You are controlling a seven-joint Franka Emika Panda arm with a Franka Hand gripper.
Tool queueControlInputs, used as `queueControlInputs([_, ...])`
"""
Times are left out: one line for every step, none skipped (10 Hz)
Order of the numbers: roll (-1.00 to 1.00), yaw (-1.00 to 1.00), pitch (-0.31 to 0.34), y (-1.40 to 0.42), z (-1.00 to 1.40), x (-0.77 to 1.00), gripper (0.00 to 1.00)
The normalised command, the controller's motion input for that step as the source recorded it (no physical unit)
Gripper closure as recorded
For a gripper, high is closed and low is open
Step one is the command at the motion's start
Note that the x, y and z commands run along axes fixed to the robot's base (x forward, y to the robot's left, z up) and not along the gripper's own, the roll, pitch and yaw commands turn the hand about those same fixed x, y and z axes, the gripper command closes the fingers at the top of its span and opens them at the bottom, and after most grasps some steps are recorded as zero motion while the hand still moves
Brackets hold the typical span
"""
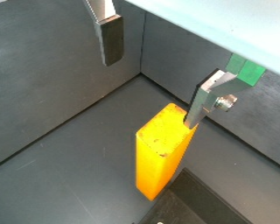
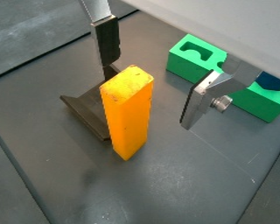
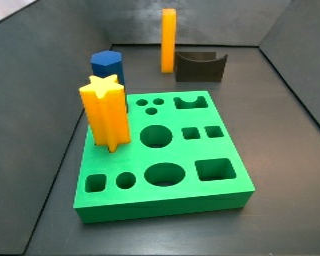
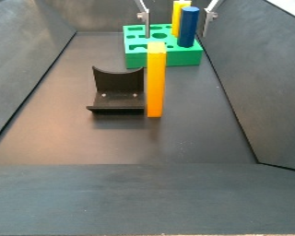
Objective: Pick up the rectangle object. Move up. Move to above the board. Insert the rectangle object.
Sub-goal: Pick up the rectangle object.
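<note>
The rectangle object (image 2: 127, 114) is a tall orange bar standing upright on the dark floor, right beside the dark arch block (image 2: 87, 114). It also shows in a wrist view (image 1: 160, 157) and in both side views (image 3: 168, 40) (image 4: 155, 78). My gripper (image 2: 152, 74) is open and empty above the bar, one finger on each side of its top (image 1: 154, 70). The fingers (image 2: 105, 48) hold nothing. The board (image 3: 190, 190) is a green block with many cut-outs. Part of it lies beyond the gripper (image 2: 195, 61).
A yellow-orange star post (image 3: 107, 115) and a blue piece (image 3: 107, 65) stand in the board's holes. The dark arch block (image 3: 200, 67) sits beside the bar near the back wall. Grey walls enclose the floor on all sides (image 4: 40, 74).
</note>
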Motion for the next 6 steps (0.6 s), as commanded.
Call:
queueControlInputs([0.0, 0.0, -0.014, -0.1, -0.05, 0.0, 0.0])
queueControlInputs([0.0, 0.0, -0.116, 0.0, -0.3, 0.31, 0.0])
queueControlInputs([-0.01, 0.02, -0.056, 0.0, -0.37, 0.84, 0.0])
queueControlInputs([-0.02, 0.0, -0.091, 0.04, -0.35, 0.78, 0.0])
queueControlInputs([0.0, 0.01, -0.084, 0.02, -0.47, 0.48, 0.0])
queueControlInputs([0.06, 0.0, -0.139, 0.0, -0.82, 0.1, 0.0])
